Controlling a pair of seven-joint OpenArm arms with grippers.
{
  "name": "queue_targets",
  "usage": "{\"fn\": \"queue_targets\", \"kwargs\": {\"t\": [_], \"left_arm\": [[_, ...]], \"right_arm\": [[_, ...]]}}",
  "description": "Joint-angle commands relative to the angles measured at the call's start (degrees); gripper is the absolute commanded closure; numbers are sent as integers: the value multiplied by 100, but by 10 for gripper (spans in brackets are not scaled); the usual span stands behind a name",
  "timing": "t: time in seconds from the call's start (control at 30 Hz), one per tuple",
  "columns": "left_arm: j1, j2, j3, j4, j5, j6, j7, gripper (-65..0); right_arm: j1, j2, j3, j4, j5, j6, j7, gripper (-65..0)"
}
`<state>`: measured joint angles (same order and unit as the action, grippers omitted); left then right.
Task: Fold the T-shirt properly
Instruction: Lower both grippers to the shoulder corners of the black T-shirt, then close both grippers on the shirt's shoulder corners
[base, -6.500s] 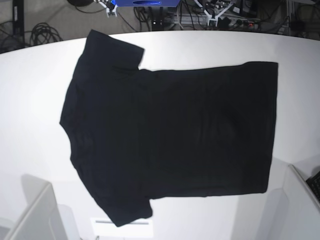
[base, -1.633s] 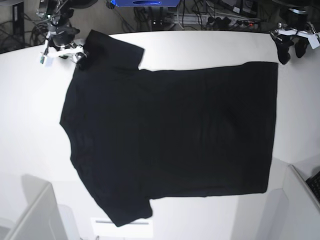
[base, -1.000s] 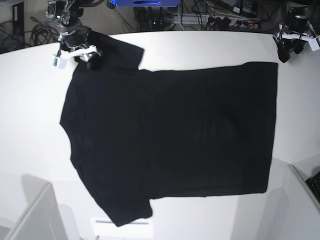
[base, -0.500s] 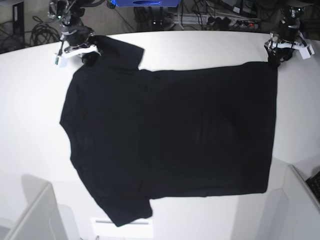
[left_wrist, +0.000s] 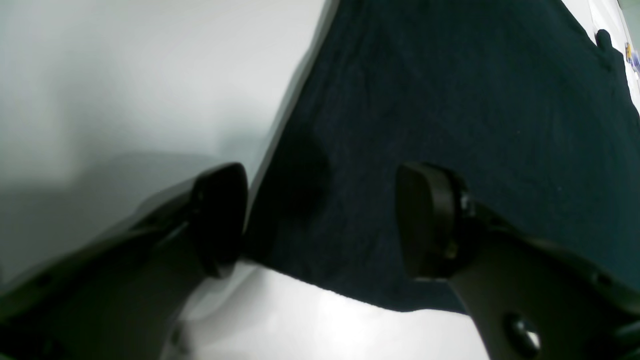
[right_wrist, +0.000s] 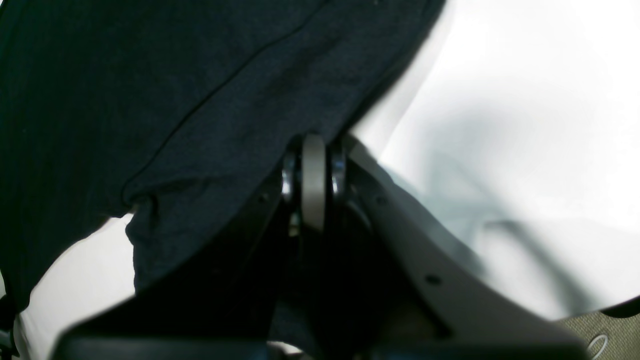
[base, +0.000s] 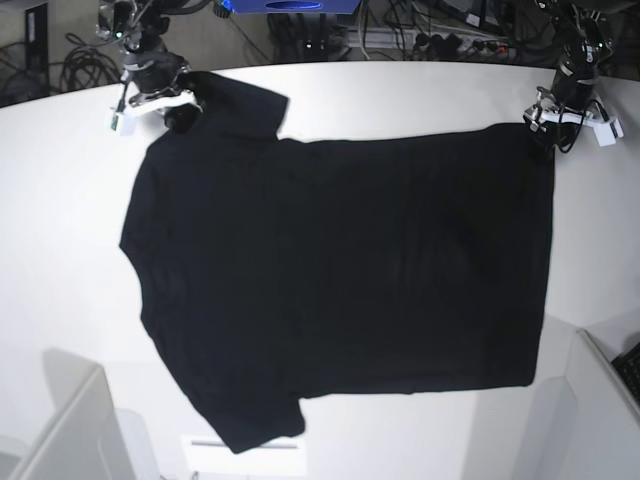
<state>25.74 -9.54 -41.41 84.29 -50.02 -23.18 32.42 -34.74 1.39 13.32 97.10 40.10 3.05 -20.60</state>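
The black T-shirt (base: 340, 260) lies flat on the white table (base: 60, 220), plain side up, neck to the left and hem to the right; no print shows. My right gripper (base: 178, 108) is at the far sleeve's edge. In the right wrist view its jaws (right_wrist: 312, 150) are together on the sleeve cloth (right_wrist: 150, 100). My left gripper (base: 548, 125) is at the far hem corner. In the left wrist view it (left_wrist: 325, 220) is open, with the shirt corner (left_wrist: 450, 100) lying between the two fingers.
White bin walls stand at the near left (base: 70, 430) and near right (base: 600, 400) corners. Cables and a blue box (base: 290, 5) lie beyond the table's far edge. Bare table shows on the shirt's left and right.
My left gripper has moved up and over from off the table's far right onto the hem corner. My right gripper has moved from beyond the table's far edge to the sleeve. The shirt has not shifted.
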Motion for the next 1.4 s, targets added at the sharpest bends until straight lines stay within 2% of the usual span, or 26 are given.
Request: {"fn": "queue_targets", "kwargs": {"t": [0.0,0.07,0.2,0.27,0.47,0.87,1.37], "left_arm": [[42,-53,-13,59,-40,-25,67,-416],[42,-53,-13,59,-40,-25,67,-339],[33,-53,-13,59,-31,-25,67,-99],[33,-53,-13,76,66,-25,67,-5],[24,-35,-13,129,874,-25,59,0],[341,-44,-22,788,892,-34,50,0],[965,-61,-48,982,892,-34,50,0]], "right_arm": [[-91,-3,8,-62,-181,-169,-424,0],[-91,-3,17,-62,-181,-169,-424,0],[-91,-3,26,-62,-181,-169,-424,0],[-91,-3,26,-62,-181,-169,-424,0],[-91,-3,26,-26,-181,-169,-424,0],[-231,77,35,193,-181,-169,-415,0],[-776,77,44,835,-181,-169,-415,0]]}}
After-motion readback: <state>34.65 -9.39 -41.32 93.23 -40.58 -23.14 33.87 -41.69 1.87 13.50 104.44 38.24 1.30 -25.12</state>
